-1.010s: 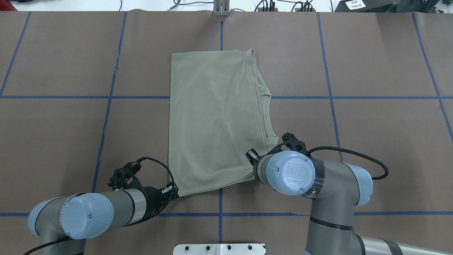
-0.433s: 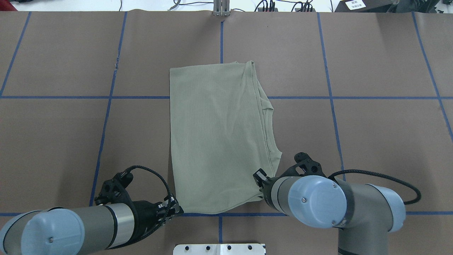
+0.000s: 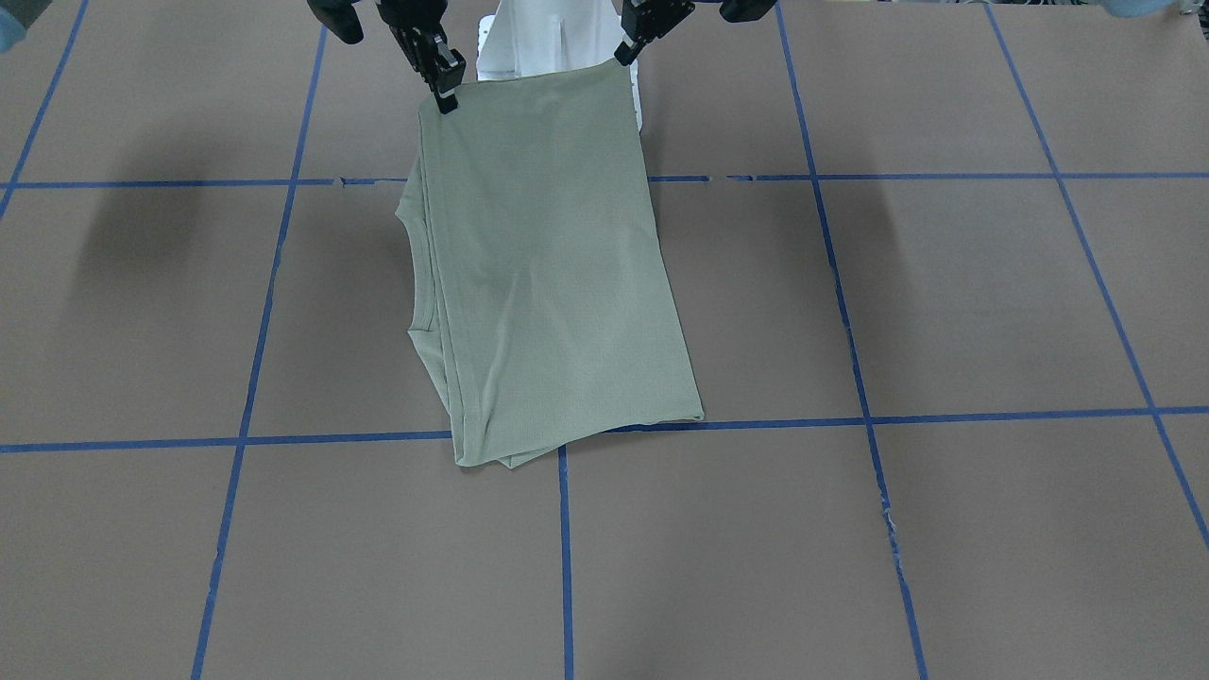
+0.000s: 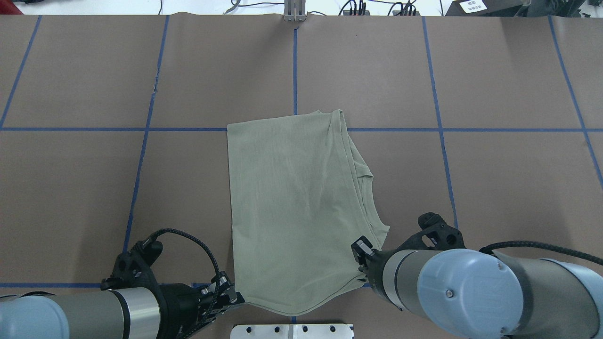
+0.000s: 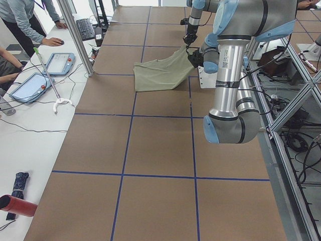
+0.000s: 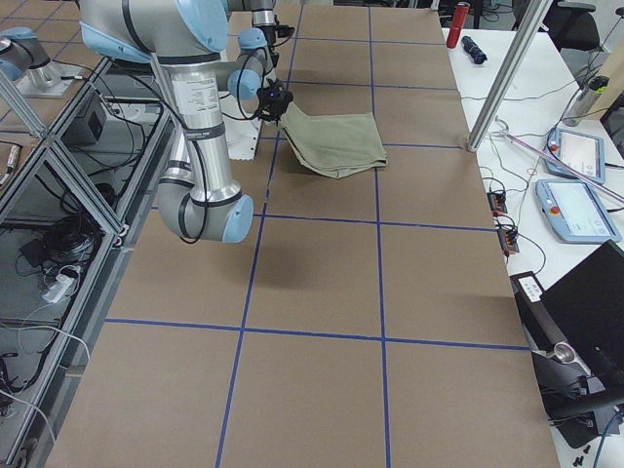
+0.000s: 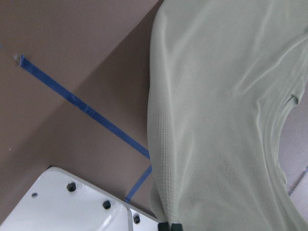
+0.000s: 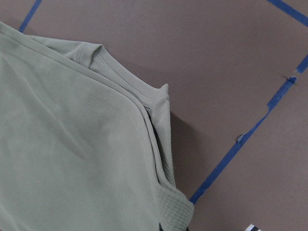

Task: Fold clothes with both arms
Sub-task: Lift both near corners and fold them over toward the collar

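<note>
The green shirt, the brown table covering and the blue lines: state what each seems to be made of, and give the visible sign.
Shirt: soft knit fabric with a matte finish. Fine ribbing shows close up, and it drapes in loose folds.
Table covering: probably kraft-like paper. It is matte brown and smooth, with no visible weave.
Blue lines: likely adhesive tape. They are thin flat strips with torn, ragged breaks.

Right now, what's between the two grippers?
Only the shirt: its edge nearest the robot stretches from the left gripper to the right gripper, each shut on a corner. Clearest in the front-facing view.
</note>
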Tool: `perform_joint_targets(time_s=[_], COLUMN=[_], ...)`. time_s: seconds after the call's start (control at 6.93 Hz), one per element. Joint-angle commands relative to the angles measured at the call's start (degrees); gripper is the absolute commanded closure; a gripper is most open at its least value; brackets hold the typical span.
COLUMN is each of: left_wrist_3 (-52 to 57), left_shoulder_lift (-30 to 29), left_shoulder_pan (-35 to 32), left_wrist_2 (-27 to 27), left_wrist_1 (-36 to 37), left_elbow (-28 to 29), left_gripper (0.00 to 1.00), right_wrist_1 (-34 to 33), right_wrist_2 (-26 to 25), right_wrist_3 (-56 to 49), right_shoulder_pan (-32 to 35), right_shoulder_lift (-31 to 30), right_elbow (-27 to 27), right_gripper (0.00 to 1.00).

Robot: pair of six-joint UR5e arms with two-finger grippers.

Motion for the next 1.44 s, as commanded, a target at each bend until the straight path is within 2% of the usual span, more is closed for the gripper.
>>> perform_joint_targets(time_s=[0.0, 0.14, 0.29, 0.43, 0.72, 1.01, 1.3], left_wrist_3=[8.26, 11.10, 13.56, 15.33, 18.24, 18.86, 23.58], left_shoulder_lift=[-4.43, -6.28, -7.52, -7.71, -9.81, -10.26, -14.10], left_shoulder_pan=[-11.17, -15.15, -17.63, -19.22, -22.47, -23.70, -27.39], left_wrist_2=[-4.03, -5.63, -5.64, -5.47, -5.47, -5.29, -5.12], left_wrist_1=[0.90, 0.73, 0.56, -0.23, -0.41, -8.18, -12.01], left_elbow=[4.70, 9.78, 13.49, 15.96, 20.71, 28.42, 38.08], left_gripper=[1.00, 1.00, 1.00, 1.00, 1.00, 1.00, 1.00], right_wrist_1=[-0.36, 5.05, 13.19, 17.62, 18.90, 20.03, 27.31], right_wrist_2=[1.15, 2.46, 5.17, 6.24, 7.04, 8.19, 8.80], right_wrist_3=[-8.90, -11.92, -12.55, -13.08, -14.58, -15.72, -17.38], right_shoulder_pan=[8.80, 12.32, 15.23, 16.91, 18.94, 20.26, 21.49], right_shoulder_lift=[6.27, 7.00, 7.09, 7.26, 14.70, 17.45, 18.94], right_elbow=[-8.00, -13.37, -19.95, -23.93, -34.73, -40.55, -48.19], right_gripper=[1.00, 1.00, 1.00, 1.00, 1.00, 1.00, 1.00])
